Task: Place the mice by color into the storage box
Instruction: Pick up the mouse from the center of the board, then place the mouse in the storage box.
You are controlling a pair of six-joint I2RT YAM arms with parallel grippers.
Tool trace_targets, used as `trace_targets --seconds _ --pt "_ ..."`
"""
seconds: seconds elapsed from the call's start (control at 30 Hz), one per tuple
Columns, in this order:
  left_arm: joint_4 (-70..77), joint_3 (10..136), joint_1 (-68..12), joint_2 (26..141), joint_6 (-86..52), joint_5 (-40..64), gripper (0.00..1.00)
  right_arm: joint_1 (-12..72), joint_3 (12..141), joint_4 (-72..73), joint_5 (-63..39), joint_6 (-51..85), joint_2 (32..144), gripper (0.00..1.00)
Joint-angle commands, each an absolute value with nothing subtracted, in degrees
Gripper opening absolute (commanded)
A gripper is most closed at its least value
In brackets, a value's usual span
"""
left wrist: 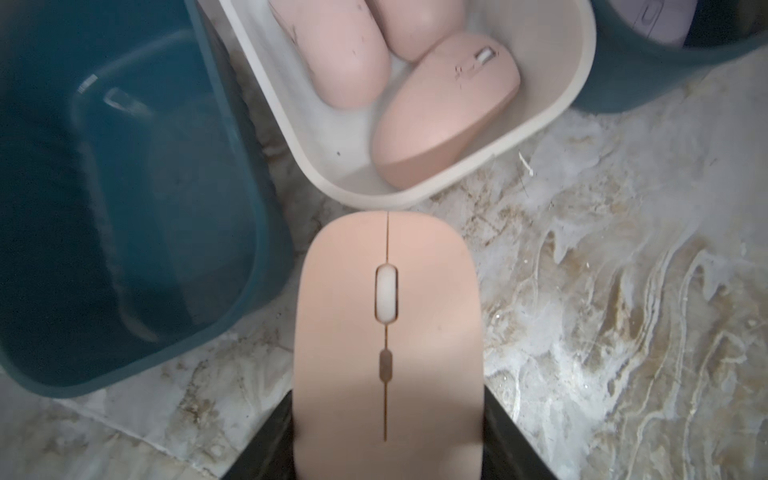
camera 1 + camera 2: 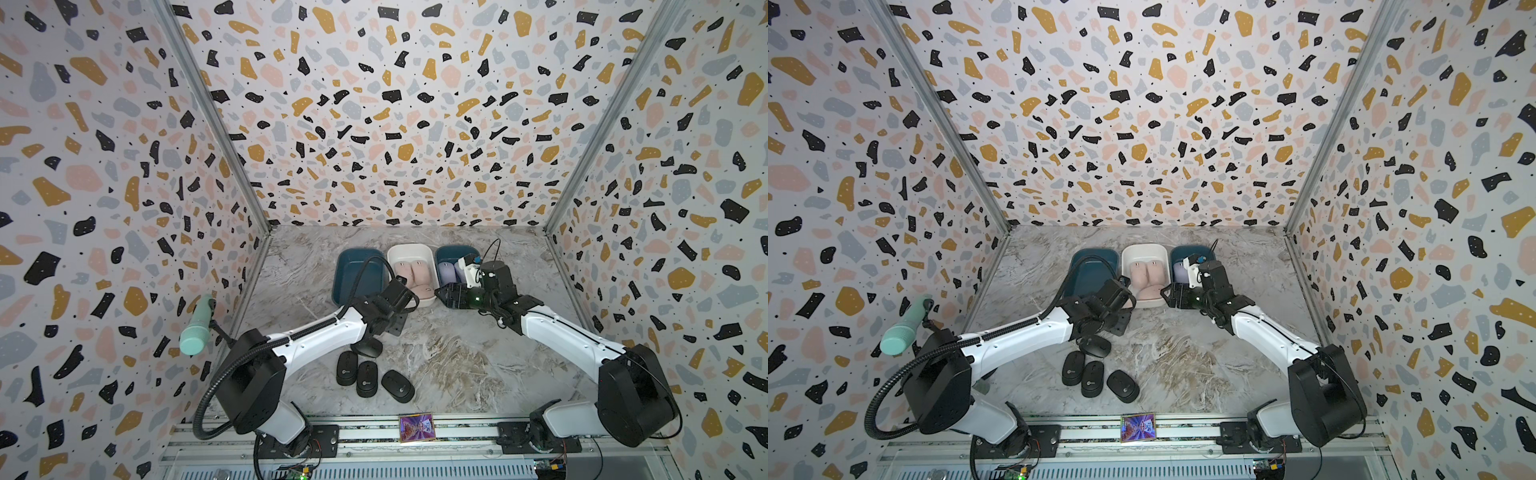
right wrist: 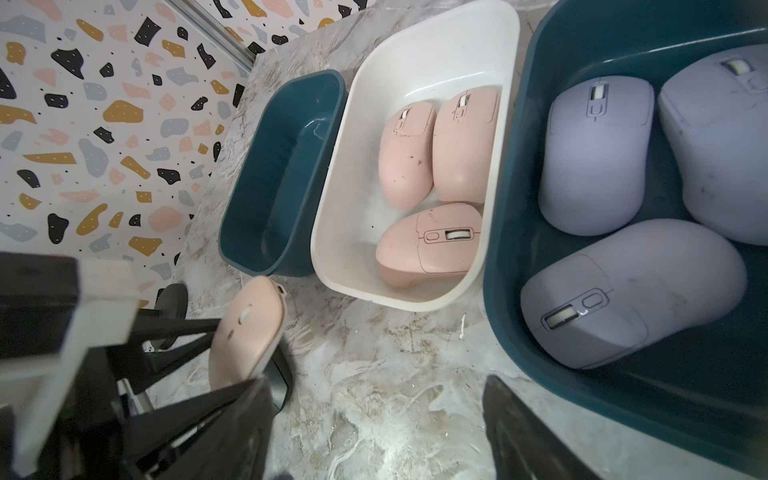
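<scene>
The storage box is three tubs in a row at the back. The left teal tub (image 2: 345, 254) is empty, the white tub (image 2: 411, 250) holds three pink mice (image 3: 432, 245), and the right teal tub (image 3: 511, 232) holds three lilac mice (image 3: 594, 153). My left gripper (image 1: 388, 436) is shut on a fourth pink mouse (image 1: 388, 332), just short of the white tub's near rim (image 1: 415, 199). My right gripper (image 3: 374, 415) hangs open and empty above the marble, in front of the right teal tub. Several black mice (image 2: 367, 378) lie on the table near the left arm.
A mint-green cylinder (image 2: 197, 326) sits on a black stem beside the left arm's base. A small lit screen (image 2: 416, 428) sits on the front rail. Patterned walls close in the table on three sides.
</scene>
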State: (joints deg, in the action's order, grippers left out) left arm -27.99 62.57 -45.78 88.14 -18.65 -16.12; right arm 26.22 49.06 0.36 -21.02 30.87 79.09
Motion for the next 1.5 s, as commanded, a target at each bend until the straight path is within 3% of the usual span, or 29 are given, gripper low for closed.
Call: trace_targets --seconds 0.0,0.83,1.47 --pt "-30.51 67.26 -45.87 89.61 -15.94 -20.81 0.56 26.28 48.42 0.79 -21.30 31.29 76.82 0.80" --pt "-24.33 90.49 -37.19 110.59 -8.10 -16.30 0.56 26.29 50.33 -3.94 -16.79 29.58 75.15 0.80" --pt "-29.62 106.59 -33.42 124.46 -7.94 -13.09 0.56 25.45 49.00 -3.16 -17.18 28.65 74.29 0.80"
